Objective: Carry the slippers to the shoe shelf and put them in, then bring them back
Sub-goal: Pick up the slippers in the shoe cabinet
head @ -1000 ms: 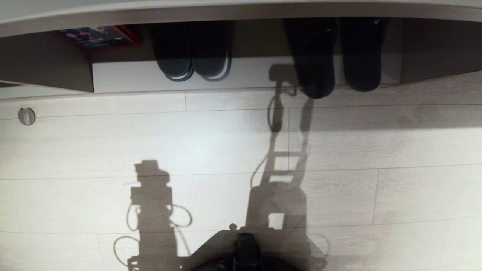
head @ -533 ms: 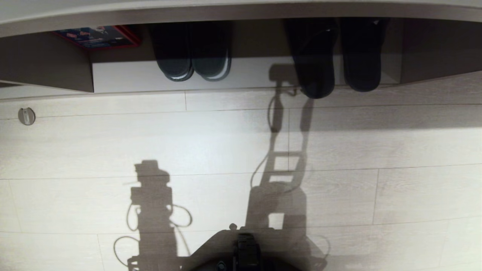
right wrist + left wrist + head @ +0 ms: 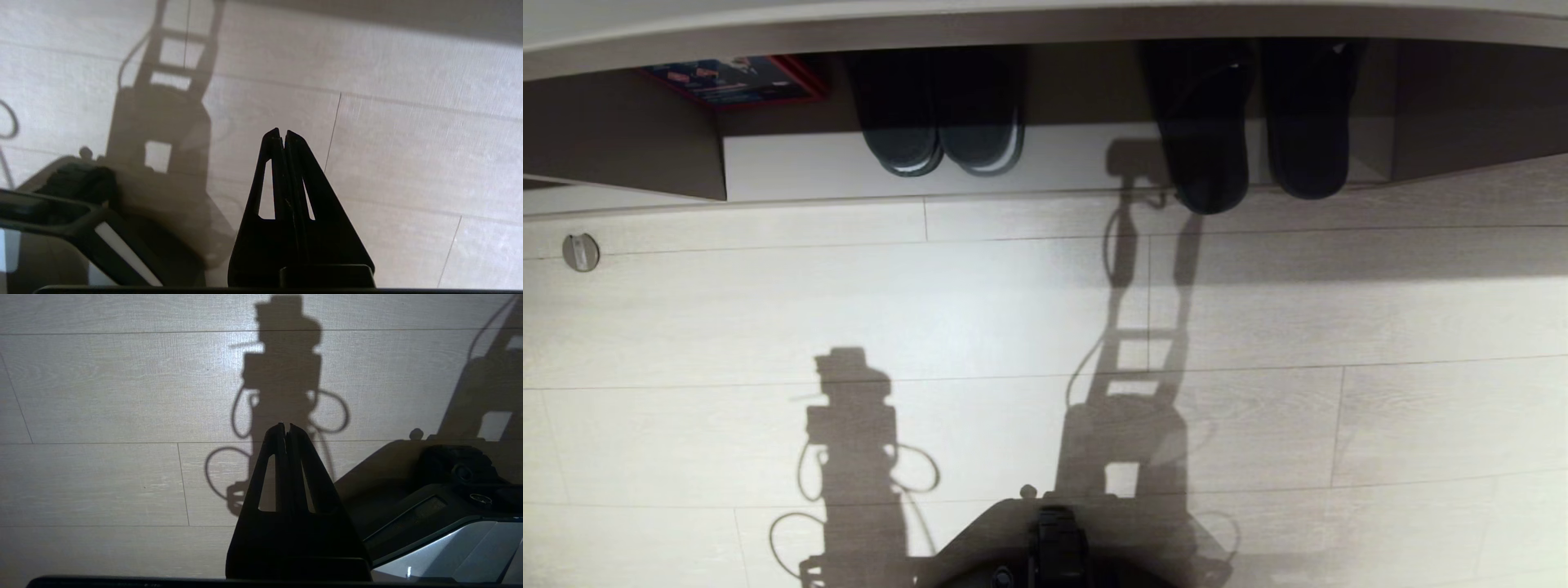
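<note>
Left to right in the head view: a small round floor disc (image 3: 580, 251), then the shoe shelf (image 3: 1054, 163) running across the top of the frame. In its left part sit a red-edged box (image 3: 735, 79) and a dark pair with pale sole rims (image 3: 939, 122), which is not the target pair. Right of those, the slippers (image 3: 1205, 139) sit side by side in the shelf, toes in and heels toward the robot. The left one's heel overhangs the front edge above the floor and the right one ends about at that edge. Judgement: the carry-and-put-in half looks done and the bring-back half is all that is left. Nothing is held. The left tool (image 3: 284, 426) has its tips together, is empty and hangs above bare floor planks beside the robot base (image 3: 449, 490). The right tool (image 3: 282, 132) is also pressed together and empty, over the floor and well short of the shelf. Neither arm shows in the head view, only their shadows on the floor. Remaining work, by estimate: reach in, open, grip the slippers, pull them out and haul them back. The overhanging heel looks like the easier first grab.
</note>
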`<state>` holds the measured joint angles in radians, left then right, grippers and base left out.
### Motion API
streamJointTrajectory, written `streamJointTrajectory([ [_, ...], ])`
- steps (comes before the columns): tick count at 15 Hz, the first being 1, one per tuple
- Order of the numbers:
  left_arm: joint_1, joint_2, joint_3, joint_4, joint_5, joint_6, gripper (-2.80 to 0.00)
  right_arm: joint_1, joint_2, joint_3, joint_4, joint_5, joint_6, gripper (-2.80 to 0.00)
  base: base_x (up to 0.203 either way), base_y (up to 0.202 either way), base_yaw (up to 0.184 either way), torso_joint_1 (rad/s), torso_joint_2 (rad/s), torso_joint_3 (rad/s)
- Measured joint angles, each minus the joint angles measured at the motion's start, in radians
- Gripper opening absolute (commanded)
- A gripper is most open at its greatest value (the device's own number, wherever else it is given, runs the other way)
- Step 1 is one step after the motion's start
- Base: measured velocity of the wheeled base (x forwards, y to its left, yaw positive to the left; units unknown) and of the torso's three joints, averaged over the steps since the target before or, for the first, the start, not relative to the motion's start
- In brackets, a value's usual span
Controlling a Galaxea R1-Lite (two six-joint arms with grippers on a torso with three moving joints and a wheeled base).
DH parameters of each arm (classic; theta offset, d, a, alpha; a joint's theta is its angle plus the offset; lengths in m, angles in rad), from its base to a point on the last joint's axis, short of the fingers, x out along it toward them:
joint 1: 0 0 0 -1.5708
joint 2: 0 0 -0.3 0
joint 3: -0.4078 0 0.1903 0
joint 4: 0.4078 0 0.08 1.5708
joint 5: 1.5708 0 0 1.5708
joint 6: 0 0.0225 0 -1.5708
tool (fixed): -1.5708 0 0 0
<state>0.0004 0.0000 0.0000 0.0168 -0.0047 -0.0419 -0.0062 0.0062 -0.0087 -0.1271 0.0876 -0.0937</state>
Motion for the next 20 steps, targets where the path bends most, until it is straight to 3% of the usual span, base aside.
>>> streamJointTrajectory([
  [5,0.000,0.000,0.000,0.000,0.000,0.000,-2.80,0.000,-0.007,0.009,0.110,-0.055,-0.025,-2.80,0.000,0.000,0.000,0.000,0.00,0.000],
  [20,0.000,0.000,0.000,0.000,0.000,-0.002,-2.80,0.000,-0.007,0.009,0.120,-0.051,-0.032,-2.80,0.000,0.000,0.000,0.000,0.00,0.000],
])
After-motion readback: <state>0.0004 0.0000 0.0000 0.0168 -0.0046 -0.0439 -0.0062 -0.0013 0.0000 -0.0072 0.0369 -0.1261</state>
